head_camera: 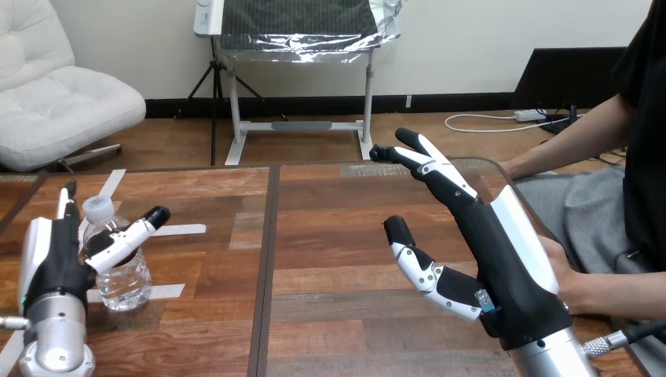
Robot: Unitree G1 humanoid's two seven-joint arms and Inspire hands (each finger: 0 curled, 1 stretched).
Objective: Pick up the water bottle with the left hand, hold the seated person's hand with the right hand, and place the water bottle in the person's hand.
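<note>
The wooden table (330, 236) spans the frame. At lower right the right hand (503, 259) rises from its silver forearm, fingers straight and slanting toward the upper middle, thumb spread wide. The person's hand (572, 276) lies just behind it; contact cannot be told. At lower left the left hand (59, 267) is open, fingers straight up and thumb crossing the water bottle (126, 283). The bottle stands upright between them, white cap (99, 207) on top, beside white tape strips (181, 230).
</note>
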